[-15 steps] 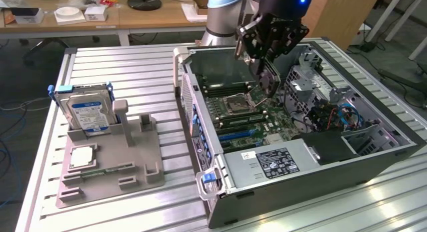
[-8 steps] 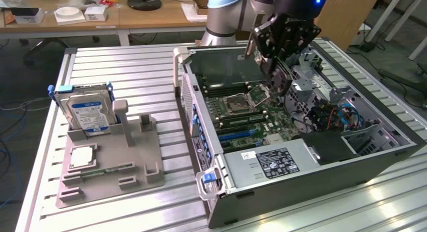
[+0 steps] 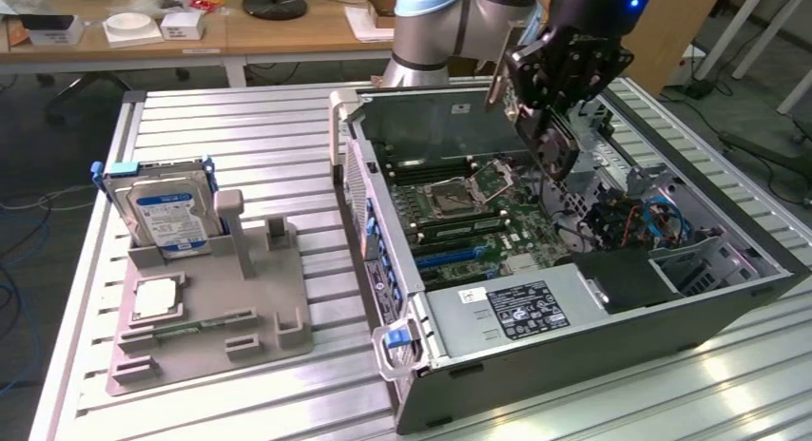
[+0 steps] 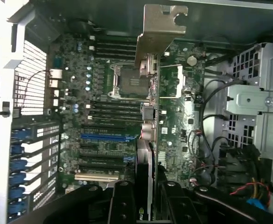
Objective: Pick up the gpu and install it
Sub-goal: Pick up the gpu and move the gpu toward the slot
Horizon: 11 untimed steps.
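While above the motherboard [image 3: 489, 218], jaws narrow around the gpu [image 3: 554, 148] [image 4: 148, 133]; blue-and-white hard drive label [image 3: 171, 220], writing illegible.

The exterior view looks from high up and some way off, slanting down across the worktop [image 3: 254, 127], so that the whole open computer case [image 3: 609, 351] and the arm [image 3: 438, 28] behind it fit in, with desks [image 3: 299, 37] beyond. The wrist view looks from close above straight down into that case, past the pincer [image 4: 146, 198] and along the edge of the card [image 4: 144, 158] it grips. Both views take in the motherboard [image 3: 476, 208], its processor socket [image 3: 454, 191] and the blue slot [image 3: 447, 257].
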{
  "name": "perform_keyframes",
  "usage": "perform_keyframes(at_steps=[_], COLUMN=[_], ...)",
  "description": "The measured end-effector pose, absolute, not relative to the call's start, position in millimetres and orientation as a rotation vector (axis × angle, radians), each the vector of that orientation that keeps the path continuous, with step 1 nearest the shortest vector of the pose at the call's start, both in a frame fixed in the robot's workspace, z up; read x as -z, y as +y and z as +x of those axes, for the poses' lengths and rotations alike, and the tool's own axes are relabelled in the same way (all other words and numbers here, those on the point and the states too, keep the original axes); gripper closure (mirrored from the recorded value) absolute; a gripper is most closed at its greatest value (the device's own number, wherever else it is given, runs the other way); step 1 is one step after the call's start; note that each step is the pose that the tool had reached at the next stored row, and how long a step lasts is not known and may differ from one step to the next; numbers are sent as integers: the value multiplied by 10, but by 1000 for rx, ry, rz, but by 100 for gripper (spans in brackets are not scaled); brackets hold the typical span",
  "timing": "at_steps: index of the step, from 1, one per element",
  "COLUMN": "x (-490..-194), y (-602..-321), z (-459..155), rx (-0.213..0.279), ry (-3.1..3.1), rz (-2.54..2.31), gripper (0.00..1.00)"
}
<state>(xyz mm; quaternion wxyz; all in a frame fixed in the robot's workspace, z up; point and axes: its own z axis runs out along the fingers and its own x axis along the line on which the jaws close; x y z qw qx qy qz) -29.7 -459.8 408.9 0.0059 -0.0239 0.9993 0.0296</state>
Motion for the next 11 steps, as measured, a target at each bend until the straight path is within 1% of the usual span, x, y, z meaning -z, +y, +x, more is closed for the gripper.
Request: perform_keyframes(at_steps=[6,11], x=[-4085,-4085], y=[-4598,-4597], z=[-120,-106], rx=[-92,-92], ry=[3128,3128], rz=[-75,-75], gripper=[73,73])
